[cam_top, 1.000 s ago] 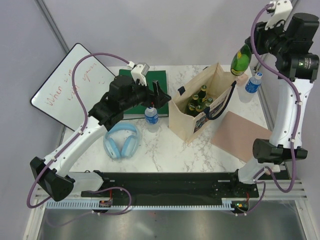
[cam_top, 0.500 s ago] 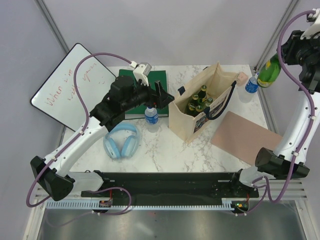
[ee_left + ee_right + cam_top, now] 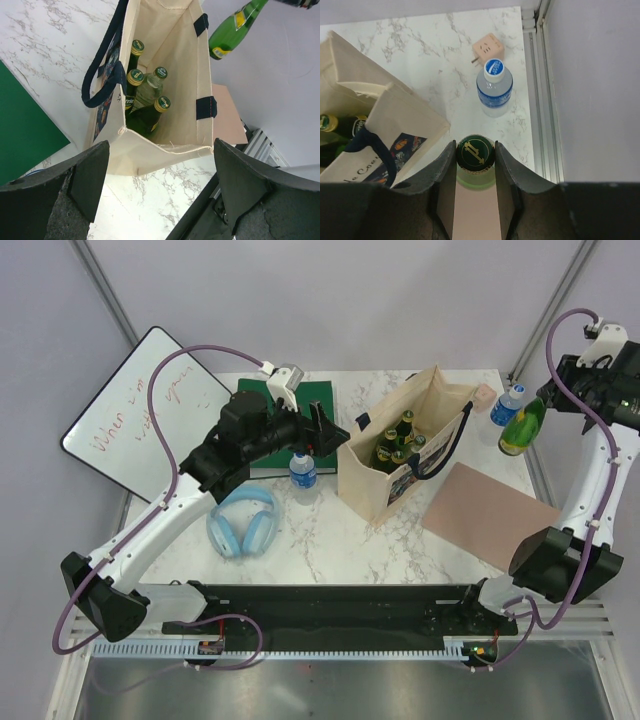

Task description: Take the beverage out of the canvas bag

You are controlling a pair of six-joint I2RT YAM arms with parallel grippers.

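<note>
A white marble-patterned table top (image 3: 330, 540) fills the middle, boxed in by plain pale lilac-grey walls (image 3: 330, 300) — slim silver metal posts (image 3: 105, 290) run up the corners. Along the near edge lies a black mounting plate (image 3: 340, 605), then a dull grey metal surface (image 3: 330, 685). The light is soft and even.

The canvas bag (image 3: 365, 490) is showing plain beige walls, near-black strap handles (image 3: 448, 455) and a dark blue print panel (image 3: 405, 142) carrying orange, white and pale blue shapes. Inside, the bottles (image 3: 142, 117) are glinting green under green caps ringed in gold. The green glass bottle (image 3: 520, 428) in the black right gripper (image 3: 475, 156) is wearing a yellow label and a dark green cap with a gold emblem.

The worktop (image 3: 330, 540) is showing white marble with grey veins. Toward its far-left corner a book (image 3: 318, 393) is lying dark green. Nearer the left edge, headphones (image 3: 243, 523) are showing light blue. Two clear water bottles (image 3: 303, 472) (image 3: 506, 406) are wearing blue caps and labels. At the far-right corner a plug adapter (image 3: 488, 47) is showing pale pink. By the right edge a board (image 3: 490, 510) is lying dusty pink-brown.
</note>
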